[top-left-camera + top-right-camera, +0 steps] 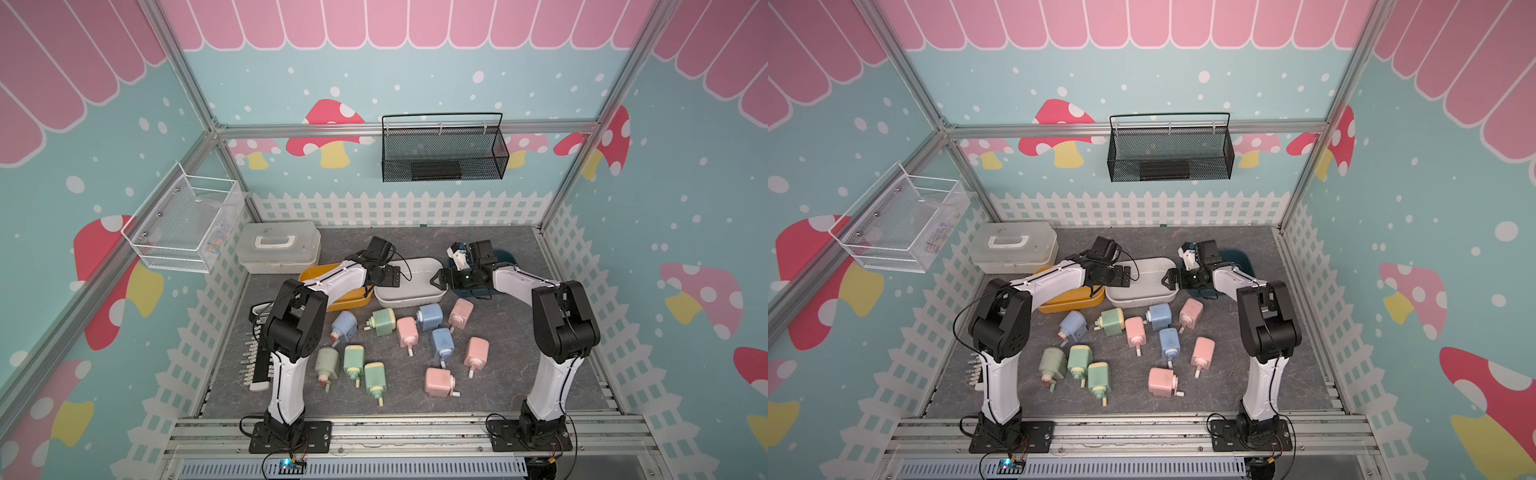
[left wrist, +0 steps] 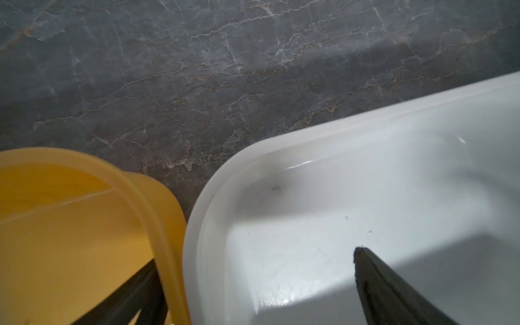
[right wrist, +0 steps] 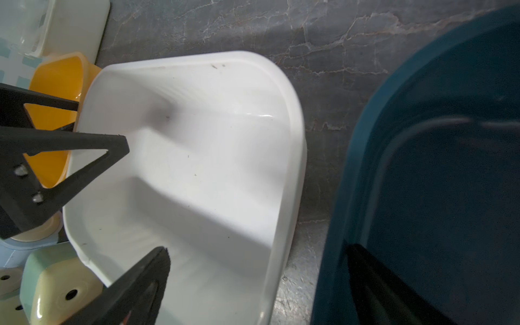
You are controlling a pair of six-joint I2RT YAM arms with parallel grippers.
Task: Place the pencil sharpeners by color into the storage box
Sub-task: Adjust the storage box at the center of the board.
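Grey marbled tabletop (image 1: 509,388) bears sharpeners (image 1: 407,330) between mushroom-papered walls (image 1: 685,187).

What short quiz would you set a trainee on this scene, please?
1. How many pink pencil sharpeners lie on the table?
2. True or false: the white tray already holds a sharpener.
3. Which describes the left gripper and the right gripper? A) both open and empty; B) both shut; C) one holding a blue sharpener.
Key: 1. four; 2. false; 3. A.
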